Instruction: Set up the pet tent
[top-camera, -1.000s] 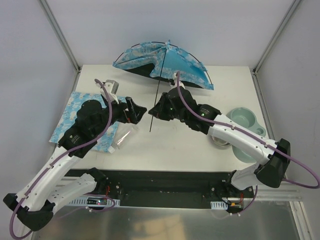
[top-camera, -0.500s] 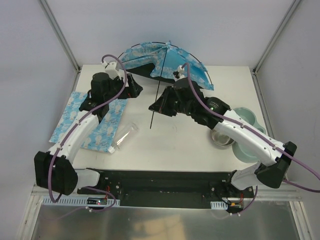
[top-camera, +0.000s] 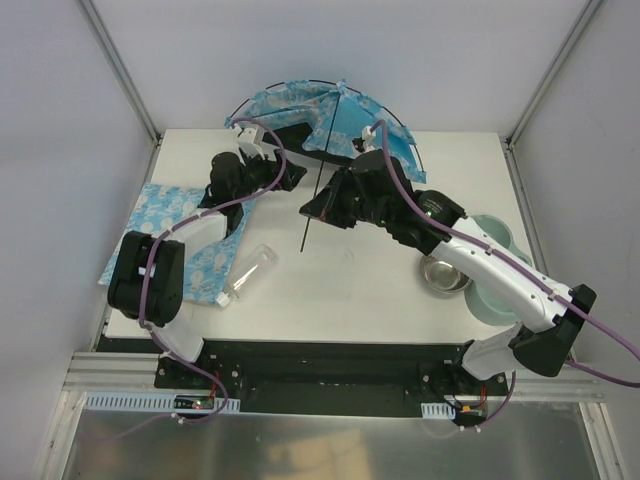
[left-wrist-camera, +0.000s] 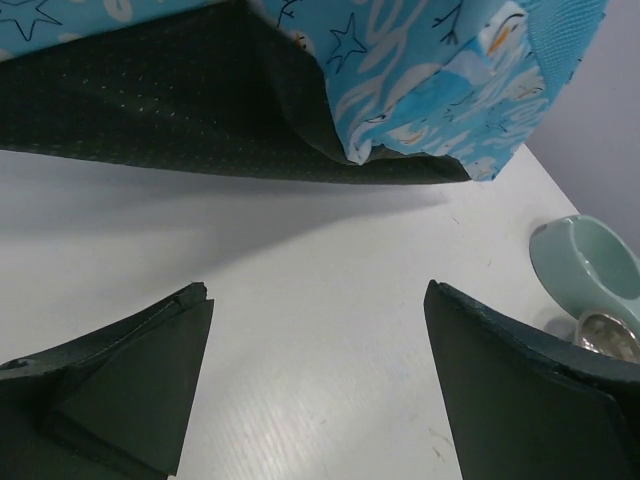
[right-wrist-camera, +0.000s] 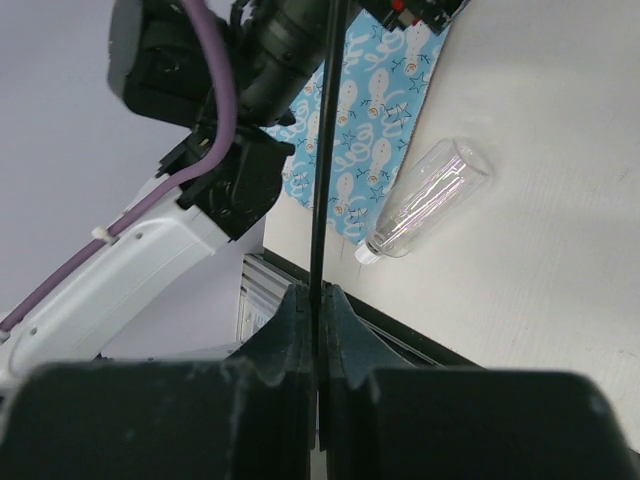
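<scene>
The pet tent (top-camera: 300, 110) lies half-folded at the table's far edge, blue fabric with pale print and a dark underside. It fills the top of the left wrist view (left-wrist-camera: 420, 90). A thin black pole (top-camera: 312, 205) runs from the tent toward the table's middle. My right gripper (top-camera: 312, 208) is shut on this pole, which shows between its jaws in the right wrist view (right-wrist-camera: 322, 150). My left gripper (top-camera: 290, 178) is open and empty, well above the table just in front of the tent's dark edge (left-wrist-camera: 180, 110).
A flat light-blue printed mat (top-camera: 175, 240) lies at the left. A clear plastic bottle (top-camera: 250, 272) lies beside it and shows in the right wrist view (right-wrist-camera: 425, 198). A pale green double bowl (top-camera: 492, 262) with a metal insert (top-camera: 443, 275) sits at the right.
My left arm has stretched far forward and right, bringing its open gripper up to the tent's near edge. My right gripper has kept hold of the pole and risen slightly.
</scene>
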